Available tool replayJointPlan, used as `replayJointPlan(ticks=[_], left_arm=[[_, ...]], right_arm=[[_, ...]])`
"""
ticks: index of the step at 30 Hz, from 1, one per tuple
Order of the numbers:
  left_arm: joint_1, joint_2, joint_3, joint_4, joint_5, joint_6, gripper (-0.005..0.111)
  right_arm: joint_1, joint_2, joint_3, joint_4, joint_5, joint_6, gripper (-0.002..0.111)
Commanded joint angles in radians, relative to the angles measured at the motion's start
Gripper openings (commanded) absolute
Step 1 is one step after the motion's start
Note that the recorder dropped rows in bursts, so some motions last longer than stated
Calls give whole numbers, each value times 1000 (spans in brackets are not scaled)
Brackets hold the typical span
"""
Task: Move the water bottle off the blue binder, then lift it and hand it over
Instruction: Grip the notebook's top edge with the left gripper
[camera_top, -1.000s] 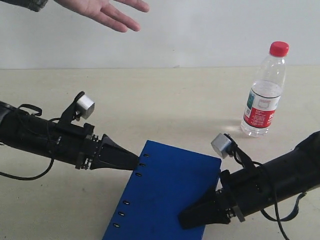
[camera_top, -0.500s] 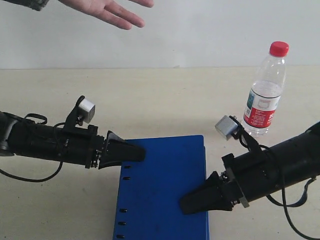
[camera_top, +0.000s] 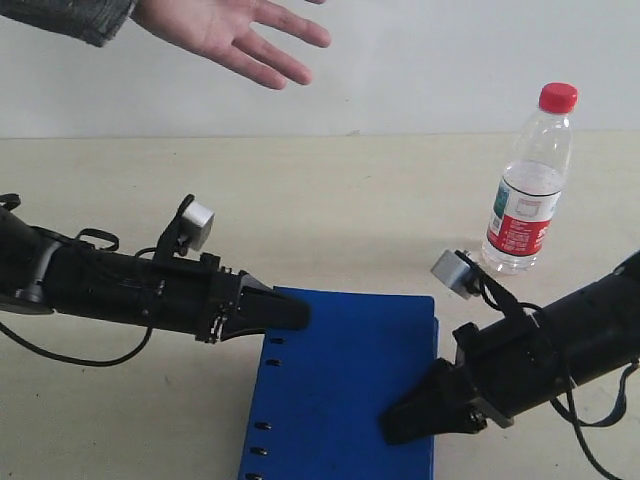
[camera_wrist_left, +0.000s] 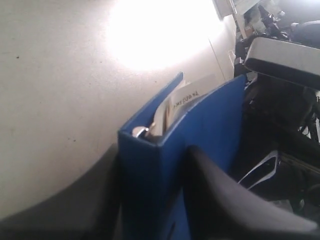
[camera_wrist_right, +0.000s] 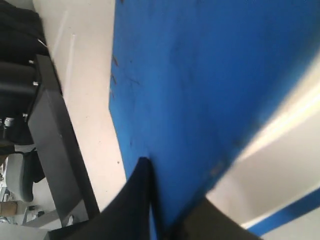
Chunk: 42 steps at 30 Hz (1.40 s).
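**Bottle clear, binder gripped, handover pending**

Water bottle (camera_top: 530, 185) stands upright on the bench (camera_top: 330, 200), at 2 o'clock from the blue binder (camera_top: 345, 390) and well apart: step 1 done. Left pincer (camera_top: 285, 312) and right pincer (camera_top: 400, 425) each clamp a binder edge. Lift and handover to the open hand (camera_top: 235, 25) at 11 o'clock look not yet done.

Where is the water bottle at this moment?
In the exterior view the water bottle stands upright on the table at the right, off the blue binder and beyond the right gripper.
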Motion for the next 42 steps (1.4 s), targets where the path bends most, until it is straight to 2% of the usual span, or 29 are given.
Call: replayJointPlan(ticks=[1,4,7,10,12,15,16,17,22,29,32,35,42], left_arm=[[-81,-2,6,47,53,-25,17],[-83,-2,6,45,53,-25,18],[-83,-2,6,45,53,-25,6],[-83,-13,6,45,53,-16,5],[-83,-36,6,45,53,-12,5],[-83,-96,6,67,53,-10,5],[-83,-136,6,113,53,-10,5],[-83,-163,9,146,53,-10,5],[-72,-289,71,214,53,-12,5],[-26,-426,109,238,-29,-31,5],[-19,-495,120,302,-78,-73,5],[-19,-548,134,362,-76,-103,5],[-19,-605,186,338,-72,-85,5]], right_arm=[[4,-11,-8,67,-56,3,0],[4,-11,-8,67,-62,3,0],[4,-11,-8,67,-62,0,0],[4,-11,-8,62,-51,-6,5],[4,-11,-8,55,-33,-8,16],[4,-11,-8,39,-33,-8,41],[4,-11,-8,31,-40,-8,54],[4,-11,-8,21,-40,-4,58],[2,-72,-8,-136,-110,83,58],[2,-194,-8,-321,-235,261,58],[2,-244,-8,-387,-238,319,58],[2,-290,-8,-427,-243,357,58],[2,-379,-8,-458,-251,417,58]])
